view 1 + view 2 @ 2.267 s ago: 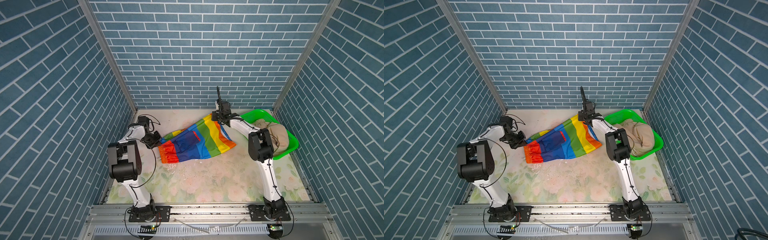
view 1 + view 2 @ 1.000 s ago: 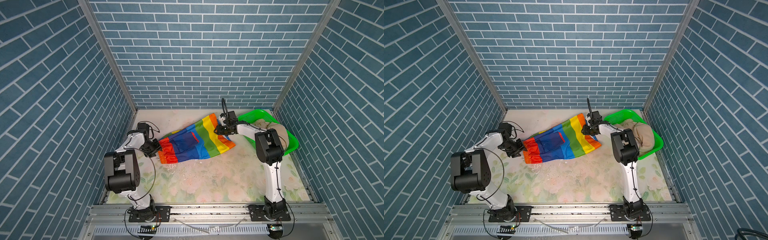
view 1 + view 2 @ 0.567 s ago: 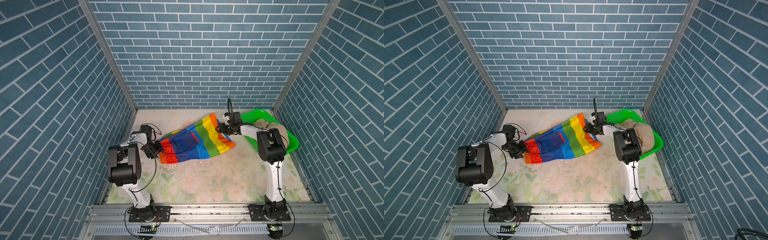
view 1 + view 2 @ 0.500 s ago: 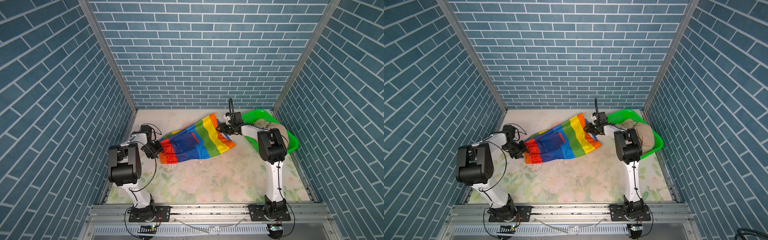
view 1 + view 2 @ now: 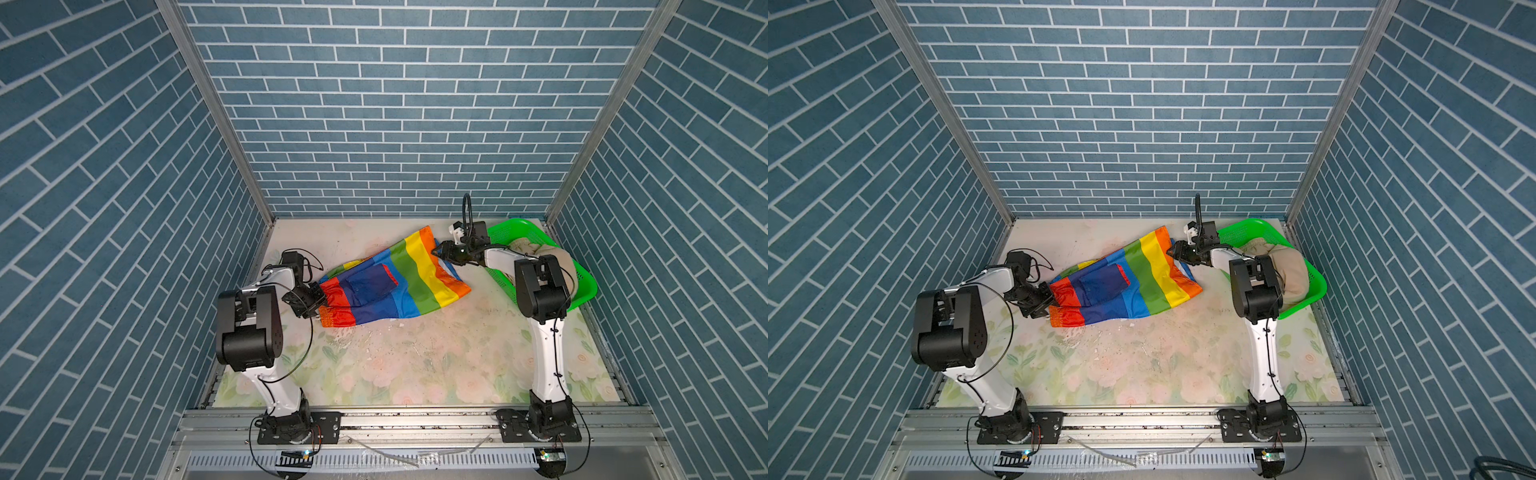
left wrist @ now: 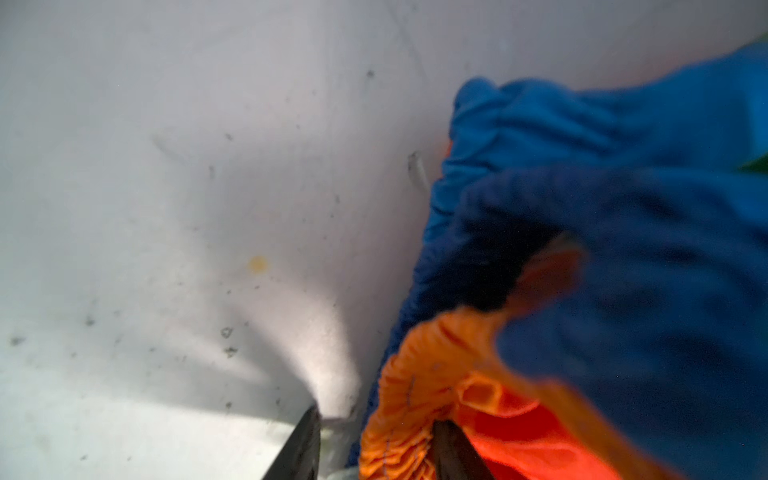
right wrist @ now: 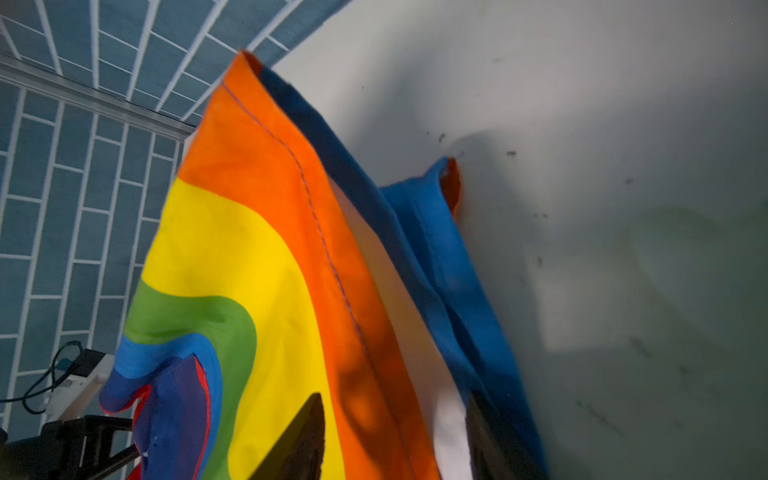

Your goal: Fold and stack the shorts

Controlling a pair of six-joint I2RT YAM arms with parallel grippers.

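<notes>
1. In both top views the rainbow-striped shorts (image 5: 399, 282) (image 5: 1133, 282) are laid out on the table (image 5: 415, 365) between the left gripper (image 5: 318, 302) at the waistband and the right gripper (image 5: 436, 251) at the hem, likely for flattening before folding. The beige shorts (image 5: 557, 257) are kept in the green basket (image 5: 586, 291).
2. In the left wrist view the gathered orange waistband (image 6: 407, 374) is straddled by the left gripper (image 6: 376, 419), jaws half-open, unclamped.
3. In the right wrist view the orange hem (image 7: 291, 208) is flanked by the right gripper (image 7: 395, 401), jaws parted, nothing pinched.

Right gripper (image 5: 437, 252) — lower, flatter, by the hem of rainbow shorts (image 5: 409, 282); left gripper (image 5: 317, 304) nearer waistband.
</notes>
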